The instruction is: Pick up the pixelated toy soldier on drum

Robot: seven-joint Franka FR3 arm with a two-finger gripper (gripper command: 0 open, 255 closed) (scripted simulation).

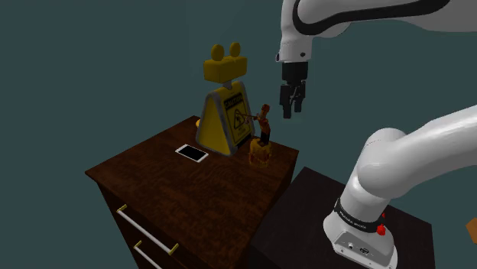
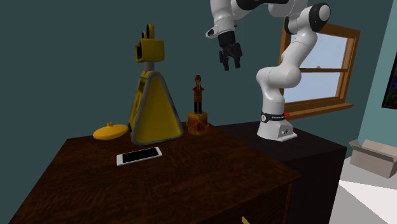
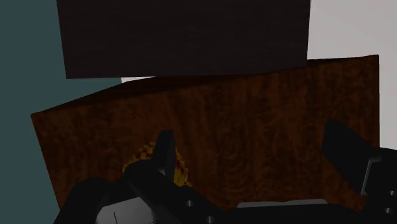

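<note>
The black two-finger tool [image 3: 250,135], nearest the lens in the wrist view, is released, its fingers [image 3: 164,153] wide apart above the dark brown wooden bench [image 3: 254,108]. At the shoulder view's centre, the small reddish-brown pixelated toy soldier [image 1: 264,124] stands upright on its yellow checkered drum [image 1: 260,153], just beside a yellow caution sign [image 1: 224,115]. The tool hangs to its upper right, not touching it.

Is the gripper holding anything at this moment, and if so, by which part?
Nothing is held. The gripper hangs open in the air, higher than the toy soldier and apart from it.
</note>
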